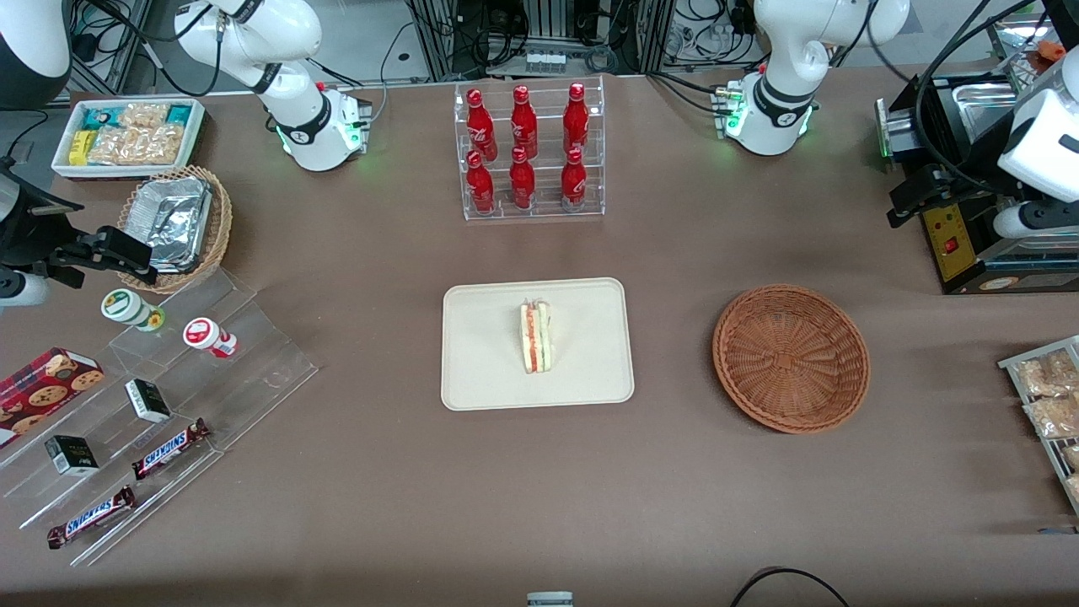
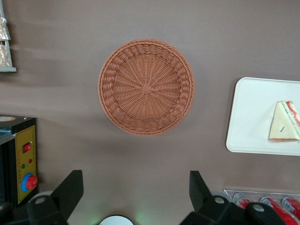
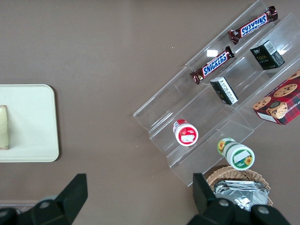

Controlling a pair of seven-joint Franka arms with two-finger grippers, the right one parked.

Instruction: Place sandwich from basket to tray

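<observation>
Resting on the tray (image 1: 480,371), the sandwich (image 1: 534,337) lies near its middle with its long axis running toward and away from the front camera, filling edge showing; the basket (image 1: 791,357) stands empty, well apart from the tray, toward the working arm's end of the table. I read the gripper (image 2: 136,187) as high above the table near the basket, fingers (image 2: 70,187) spread wide and holding nothing. I judge the placement done, so any coming move is a retreat from the tray, not a reach toward it.
</observation>
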